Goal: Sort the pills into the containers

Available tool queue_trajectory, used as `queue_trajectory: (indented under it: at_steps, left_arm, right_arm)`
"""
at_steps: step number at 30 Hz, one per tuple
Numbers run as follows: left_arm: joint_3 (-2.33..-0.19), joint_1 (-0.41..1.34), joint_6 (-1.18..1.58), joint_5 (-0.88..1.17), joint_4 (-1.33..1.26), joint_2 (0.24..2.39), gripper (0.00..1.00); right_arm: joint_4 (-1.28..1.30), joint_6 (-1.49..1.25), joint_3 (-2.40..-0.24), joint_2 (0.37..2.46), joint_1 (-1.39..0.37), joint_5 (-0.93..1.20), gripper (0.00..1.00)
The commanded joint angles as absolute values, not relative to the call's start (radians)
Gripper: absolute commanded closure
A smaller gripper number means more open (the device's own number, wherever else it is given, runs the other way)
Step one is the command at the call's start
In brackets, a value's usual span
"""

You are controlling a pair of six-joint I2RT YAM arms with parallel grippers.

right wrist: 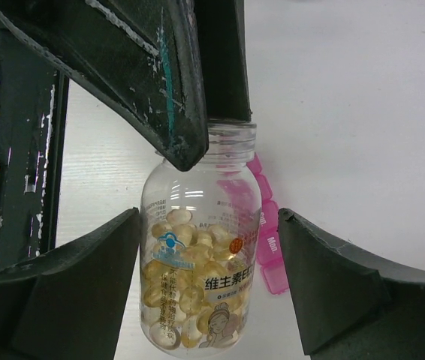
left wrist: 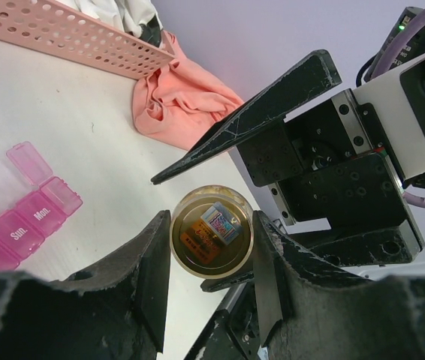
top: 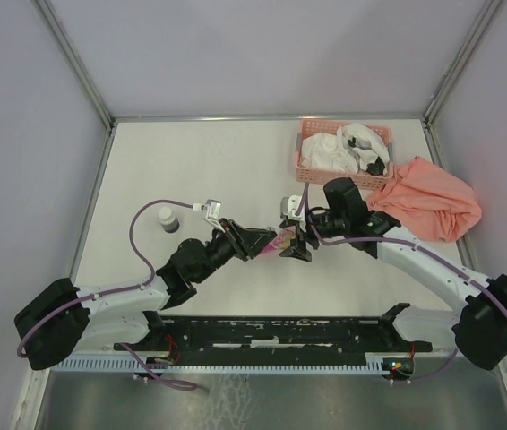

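Observation:
A clear bottle [right wrist: 197, 285] of yellow softgel pills, its threaded neck uncapped, hangs over the table. My left gripper [left wrist: 211, 219] is shut on it, both fingers pressed against its round end [left wrist: 211, 241]. In the right wrist view those fingers [right wrist: 175, 97] come down over the bottle's neck. My right gripper [right wrist: 209, 217] is open, one finger on each side of the bottle with a gap on both sides. The magenta-pink containers strip [left wrist: 17, 225] lies on the table, one lid [left wrist: 28, 161] flipped up. It also shows behind the bottle [right wrist: 269, 247]. From above, both grippers [top: 267, 240] [top: 296, 244] meet mid-table.
A salmon lattice basket [top: 303, 166] holding white cloth stands at the back right. An orange cloth [top: 433, 202] lies bunched beside it. A small bottle with a white cap [top: 167, 218] stands behind my left arm.

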State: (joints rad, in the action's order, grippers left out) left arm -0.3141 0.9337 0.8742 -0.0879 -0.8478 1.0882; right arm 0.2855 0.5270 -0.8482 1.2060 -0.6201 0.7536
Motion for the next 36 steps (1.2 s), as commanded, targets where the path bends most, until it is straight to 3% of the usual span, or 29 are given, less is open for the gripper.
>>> queue_trajectory:
  at_steps: [1,13,17,22,27,28,33,36]
  left_arm:
    - [-0.350,0.941,0.911,-0.100,-0.944,1.081,0.97]
    - [-0.348,0.940,0.916,-0.097,-0.953,1.085,0.97]
    - [-0.348,0.941,0.917,-0.097,-0.953,1.082,0.97]
    - [-0.347,0.940,0.915,-0.102,-0.948,1.082,0.97]
    - [-0.344,0.939,0.914,-0.106,-0.945,1.074,0.96]
    - [-0.341,0.940,0.912,-0.108,-0.945,1.070,0.93]
    - [-0.326,0.940,0.893,-0.118,-0.928,1.026,0.48]
    - [-0.322,0.940,0.877,-0.119,-0.897,0.996,0.33]
  right_arm:
    - [0.252,0.516,-0.850,1.210,-0.632,0.740,0.19]
    - [0.258,0.511,-0.858,1.218,-0.642,0.726,0.23]
    - [0.264,0.508,-0.866,1.216,-0.644,0.724,0.29]
    - [0.263,0.498,-0.870,1.202,-0.645,0.742,0.41]
    - [0.272,0.477,-0.884,1.201,-0.644,0.757,0.71]
    - [0.276,0.473,-0.889,1.201,-0.645,0.758,0.76]
    - [0.306,0.472,-0.910,1.204,-0.644,0.771,0.98]
    - [0.318,0.470,-0.918,1.207,-0.641,0.788,0.98]
